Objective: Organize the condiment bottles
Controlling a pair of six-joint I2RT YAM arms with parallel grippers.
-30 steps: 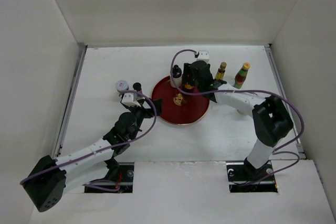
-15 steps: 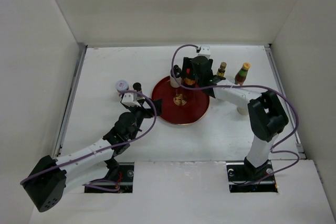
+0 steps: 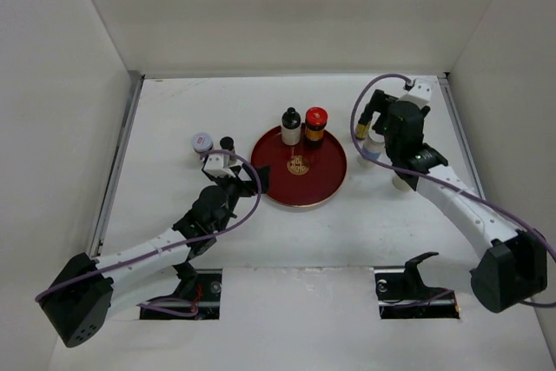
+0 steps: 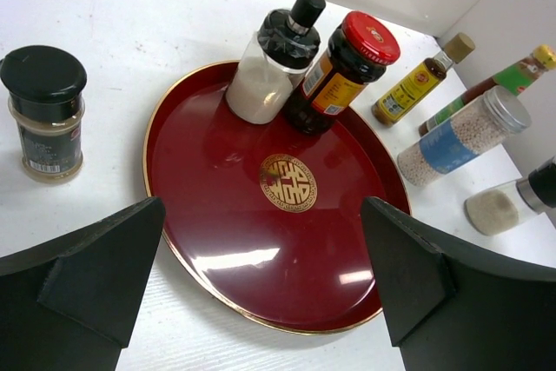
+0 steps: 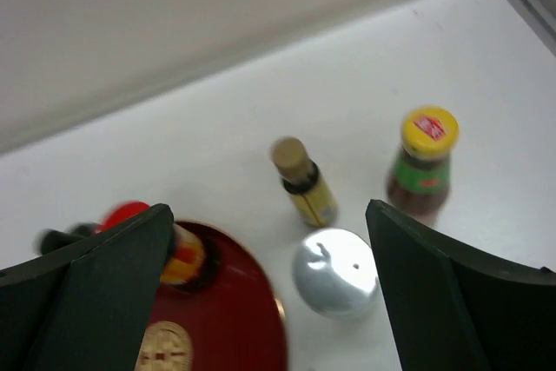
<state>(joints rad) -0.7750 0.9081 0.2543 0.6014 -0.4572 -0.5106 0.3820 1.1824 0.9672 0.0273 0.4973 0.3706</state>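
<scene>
bright even overhead light; soft shadows; glare patches on red tray (image 4: 201,187); right wrist view blurred, left sharp

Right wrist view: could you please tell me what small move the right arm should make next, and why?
Probably lower the right gripper onto the grey-capped jar. Its fingers are open and empty, and the jar stands upright nearest the gap between them, beside the red tray rather than on it, so it looks like the easiest bottle to pick up.
</scene>
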